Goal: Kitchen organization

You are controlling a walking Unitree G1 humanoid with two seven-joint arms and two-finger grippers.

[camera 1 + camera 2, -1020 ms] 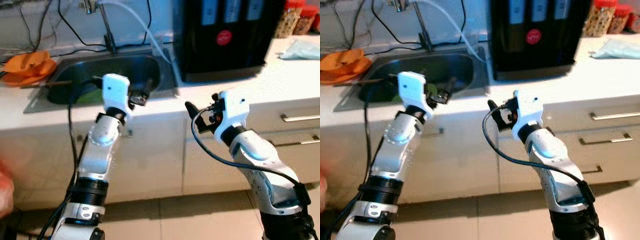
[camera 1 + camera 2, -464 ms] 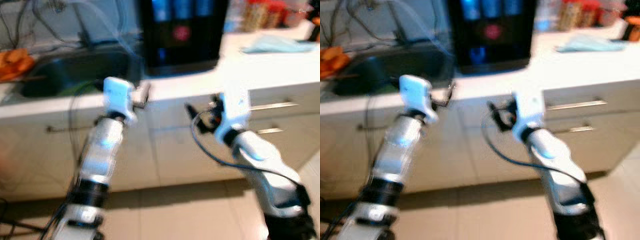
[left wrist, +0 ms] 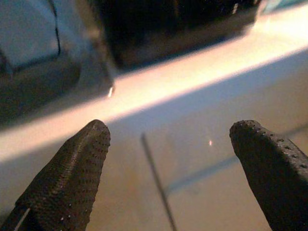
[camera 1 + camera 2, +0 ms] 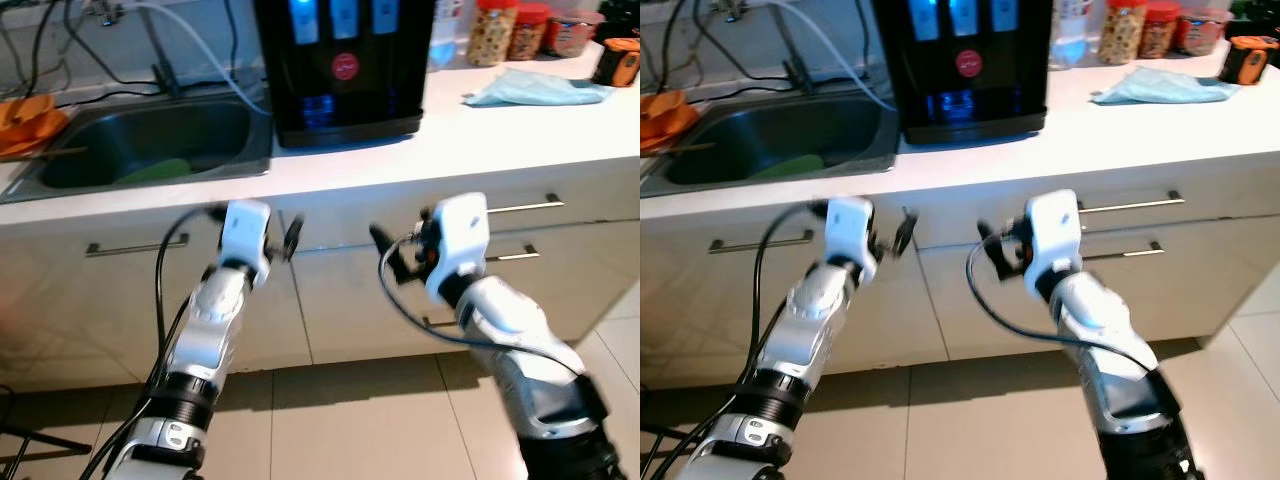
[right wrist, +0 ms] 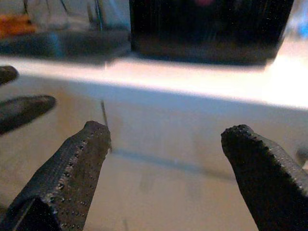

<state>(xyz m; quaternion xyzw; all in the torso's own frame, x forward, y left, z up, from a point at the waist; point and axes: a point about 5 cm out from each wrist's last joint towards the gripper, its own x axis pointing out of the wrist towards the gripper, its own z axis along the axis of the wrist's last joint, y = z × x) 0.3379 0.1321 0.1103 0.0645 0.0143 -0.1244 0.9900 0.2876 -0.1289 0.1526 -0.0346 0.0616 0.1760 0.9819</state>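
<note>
Hovering your left hand (image 4: 292, 238) and right hand (image 4: 383, 247) open, empty, facing drawer fronts below the bench (image 4: 560, 130); dispenser (image 4: 340, 65) beyond.

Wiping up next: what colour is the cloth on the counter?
Light blue cloth, clearest in the right eye view.

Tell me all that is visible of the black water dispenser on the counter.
The black water dispenser is a tall, glossy, box-shaped machine standing upright on the white counter, just right of the steel sink. Its top is cut off by the picture edge. On the front there are three lit blue panels in a row, a round red badge below them, and a dim blue glow in the recess near its base. A white hose curves down at its left side; whether they touch is unclear.
</note>
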